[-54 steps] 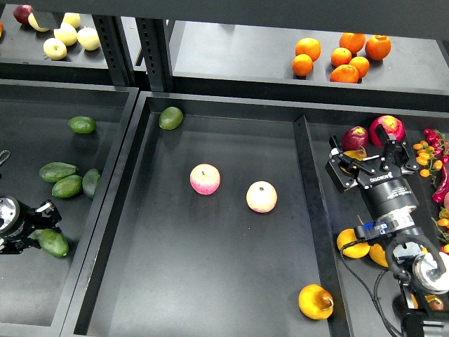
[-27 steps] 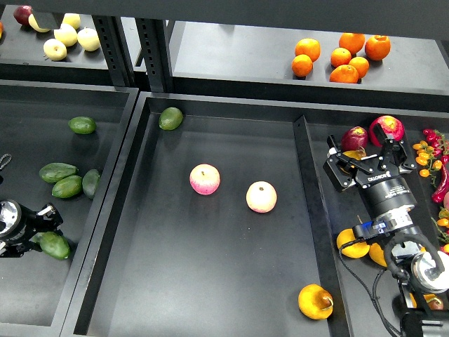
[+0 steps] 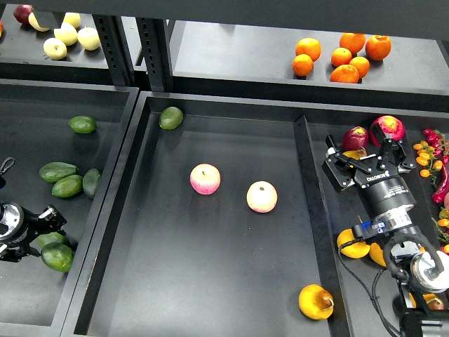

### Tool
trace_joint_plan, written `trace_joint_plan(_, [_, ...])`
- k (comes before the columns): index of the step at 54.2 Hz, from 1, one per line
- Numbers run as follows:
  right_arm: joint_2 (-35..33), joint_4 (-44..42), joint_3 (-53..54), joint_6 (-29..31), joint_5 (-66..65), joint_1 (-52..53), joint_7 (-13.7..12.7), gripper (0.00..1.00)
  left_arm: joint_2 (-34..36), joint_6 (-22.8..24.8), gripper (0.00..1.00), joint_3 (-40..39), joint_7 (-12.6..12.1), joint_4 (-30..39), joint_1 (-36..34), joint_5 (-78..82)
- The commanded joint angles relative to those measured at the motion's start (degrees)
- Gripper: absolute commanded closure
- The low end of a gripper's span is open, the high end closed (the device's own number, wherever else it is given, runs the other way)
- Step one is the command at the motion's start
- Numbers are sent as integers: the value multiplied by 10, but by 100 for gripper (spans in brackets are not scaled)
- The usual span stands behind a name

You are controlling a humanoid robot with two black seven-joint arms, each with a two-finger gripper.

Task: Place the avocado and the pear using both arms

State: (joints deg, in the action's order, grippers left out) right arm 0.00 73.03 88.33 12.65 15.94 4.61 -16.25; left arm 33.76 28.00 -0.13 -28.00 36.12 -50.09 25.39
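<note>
My left gripper (image 3: 43,232) is at the left edge, over the left bin. It is opening by a dark green avocado (image 3: 57,257) that lies just below and right of it. My right gripper (image 3: 365,160) is over the right bin with its fingers spread wide, open. A bit of a yellow-orange fruit (image 3: 353,154) shows between them. A yellow-orange pear (image 3: 316,302) with a brown stem lies at the front right of the centre tray (image 3: 210,281). Another yellow-orange fruit (image 3: 349,243) lies in the right bin under my right arm.
Two pink-and-yellow apples (image 3: 205,179) (image 3: 261,196) and a rounder green avocado (image 3: 170,117) lie in the centre tray. Several avocados (image 3: 66,184) lie in the left bin. Red-purple fruits (image 3: 386,128) lie beyond my right gripper. Oranges (image 3: 342,56) and pale fruits (image 3: 66,35) sit on the back shelf.
My left gripper has moved down toward the front of the left bin, and the dark avocado has moved with it. My right gripper has barely shifted.
</note>
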Motion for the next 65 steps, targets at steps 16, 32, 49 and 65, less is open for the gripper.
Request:
trace_joint_plan(16, [0, 0, 0, 2, 1, 0, -1, 0, 2, 0, 1, -178, 0, 3, -3, -3])
trace_joint_plan(32, [0, 2, -1, 10, 1, -4, -3, 0, -2, 0, 1, -294, 0, -7, 0, -31])
trace_joint_plan(49, [0, -2, -4, 62, 1, -5, -23, 0, -67, 0, 1, -414, 0, -20, 0, -140])
trace_joint_plan(65, [-122, -3, -44, 63, 3, -6, -32, 0, -193, 0, 1, -587, 0, -22, 39, -160])
